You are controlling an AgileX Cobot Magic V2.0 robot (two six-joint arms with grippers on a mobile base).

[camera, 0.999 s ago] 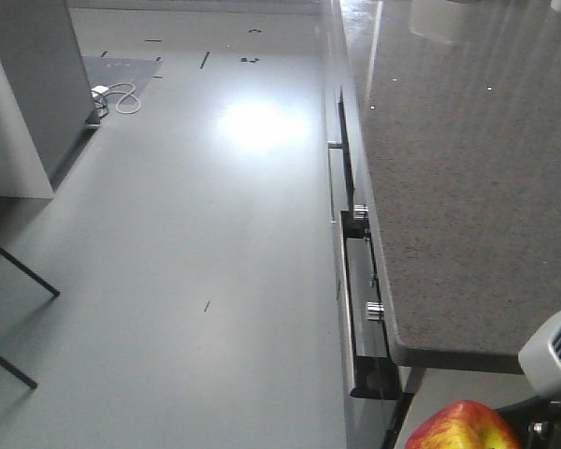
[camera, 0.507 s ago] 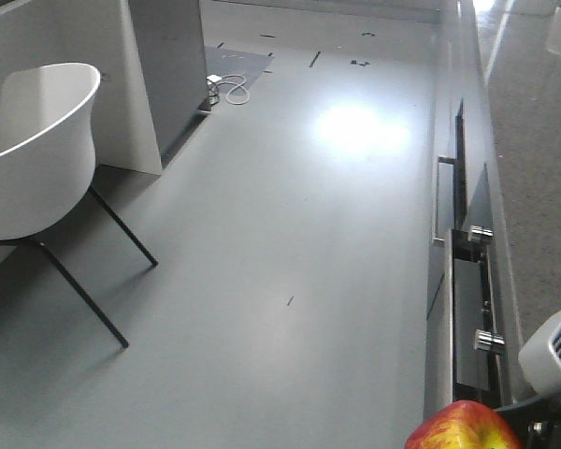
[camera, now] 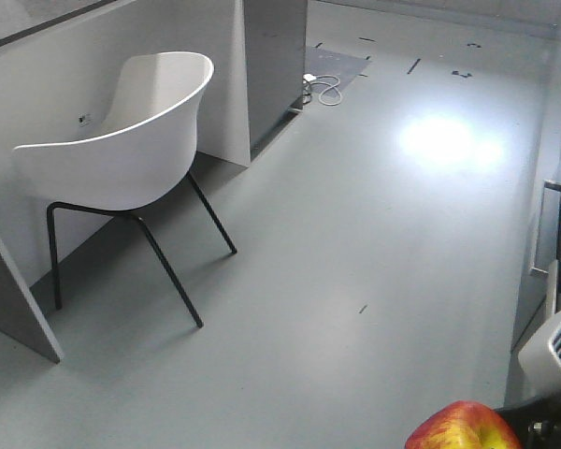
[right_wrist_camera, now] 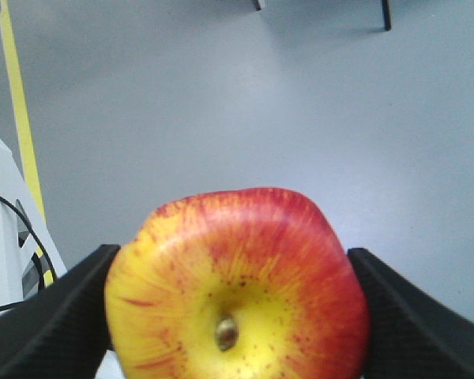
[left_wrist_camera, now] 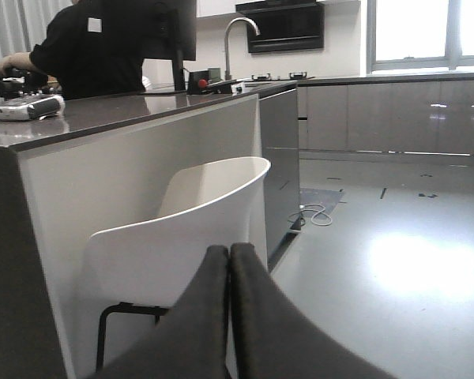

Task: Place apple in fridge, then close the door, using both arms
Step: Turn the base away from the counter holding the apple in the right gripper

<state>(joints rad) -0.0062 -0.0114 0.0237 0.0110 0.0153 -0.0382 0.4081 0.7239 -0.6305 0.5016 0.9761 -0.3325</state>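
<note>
The small round red-and-yellow apple (right_wrist_camera: 237, 284) sits clamped in the right gripper (right_wrist_camera: 237, 316), whose two black textured fingers (right_wrist_camera: 55, 316) press against its left and right flanks, spread only as wide as the fruit. In the right wrist view the apple faces the camera end-on. A small brown pit lies at the centre of a yellow patch speckled with fine dark dots, and red streaks fan outward into a solid red band over the top and right side. Its outline is slightly lobed, not perfectly round, and the skin looks smooth and glossy. In the front view the apple (camera: 463, 426) shows at the bottom edge, well apart from the white moulded shell chair on thin black legs (camera: 131, 140), off to the chair's right across the plain grey floor (camera: 355, 243). The left gripper (left_wrist_camera: 229, 257) has its dark fingers pressed together with nothing between them, and it points toward the chair (left_wrist_camera: 197, 229), which stands against a pale-sided, dark-topped counter (left_wrist_camera: 126, 110). Beyond the chair a coiled white cable (camera: 325, 89) lies on the floor.
</note>
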